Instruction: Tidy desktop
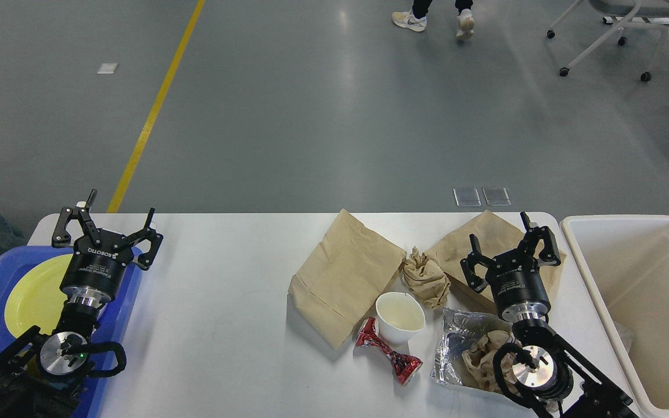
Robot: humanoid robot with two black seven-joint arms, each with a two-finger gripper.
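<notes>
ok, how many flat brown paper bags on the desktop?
2. One bag lies at the centre of the desktop; the other is partly under the right gripper. Crumpled paper excluded.

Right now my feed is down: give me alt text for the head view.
Trash sits mid-right on the white desktop: two brown paper bags, a crumpled paper wad, a white cup, a red wrapper. Both grippers, left and right, are open and empty. A cream bin stands right.
</notes>
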